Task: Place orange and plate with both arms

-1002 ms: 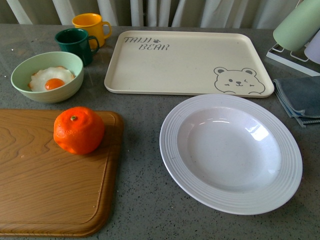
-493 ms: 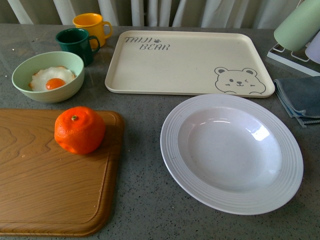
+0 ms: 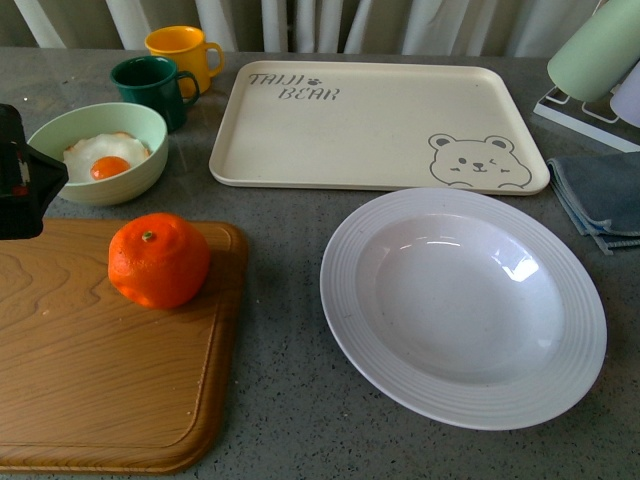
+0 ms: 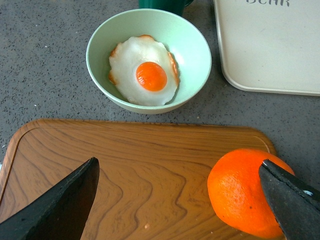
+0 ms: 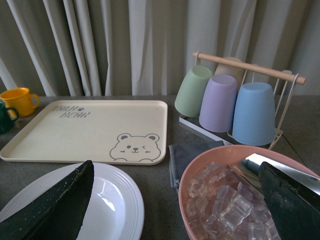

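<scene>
Orange (image 3: 159, 260): it sits on the wooden cutting board (image 3: 100, 370), near the board's far right corner, well apart from the plate.
Orange's heading: the green stem dot points up, tipped slightly toward my front camera. The fruit is squat, so its long axis runs level across the board.
Plate (image 3: 345, 300): it lies flat on the grey table (image 3: 280, 400), to the right of the board and just in front of the cream bear tray (image 3: 370, 125).
Left gripper (image 4: 178, 163): my fingers are spread wide over the board. One of them crosses the orange's edge in the wrist view, and I cannot tell whether it touches.
Right gripper (image 5: 175, 165): my fingers are spread wide and hold nothing. One of them crosses the plate's rim only in the wrist view.
Behind the board: a pale green bowl (image 3: 140, 170) with a fried egg (image 3: 98, 157), then a dark green mug (image 3: 150, 88) and a yellow mug (image 3: 180, 50).
Right of the plate: a folded grey cloth (image 3: 600, 195).
Front view alone: the whole plate, most of the board, and the stem dot.
Left wrist view alone: both left fingers, and the egg seen from above.
Right wrist view alone: a pink bowl (image 5: 235, 148) of ice cubes (image 5: 220, 200), and the whole cup rack (image 5: 250, 67) with green, purple and blue cups.
</scene>
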Tool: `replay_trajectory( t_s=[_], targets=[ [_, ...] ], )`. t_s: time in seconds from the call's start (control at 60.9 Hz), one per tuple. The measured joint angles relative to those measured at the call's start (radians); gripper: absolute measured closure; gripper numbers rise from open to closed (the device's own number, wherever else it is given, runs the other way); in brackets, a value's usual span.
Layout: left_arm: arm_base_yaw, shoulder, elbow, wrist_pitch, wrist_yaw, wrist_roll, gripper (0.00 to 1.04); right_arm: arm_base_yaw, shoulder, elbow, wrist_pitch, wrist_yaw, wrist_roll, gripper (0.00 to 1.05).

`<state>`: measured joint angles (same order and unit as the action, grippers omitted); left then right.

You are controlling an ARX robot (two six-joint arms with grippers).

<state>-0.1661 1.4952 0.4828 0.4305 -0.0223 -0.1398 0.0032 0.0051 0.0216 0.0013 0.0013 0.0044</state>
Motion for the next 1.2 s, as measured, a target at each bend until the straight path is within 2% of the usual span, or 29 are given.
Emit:
replay_trajectory(
  t_s=[0.181, 1.199],
  targets=[
    [-0.003, 0.085, 0.025, 0.035, -0.010, 0.019, 0.09, 0.000, 0.000, 0.000, 0.000, 0.000, 0.000, 0.09],
    [-0.109, 0.229, 0.097, 0.032, 0.102, 0.062, 0.09, 0.000, 0.000, 0.000, 0.000, 0.000, 0.000, 0.09]
  ],
)
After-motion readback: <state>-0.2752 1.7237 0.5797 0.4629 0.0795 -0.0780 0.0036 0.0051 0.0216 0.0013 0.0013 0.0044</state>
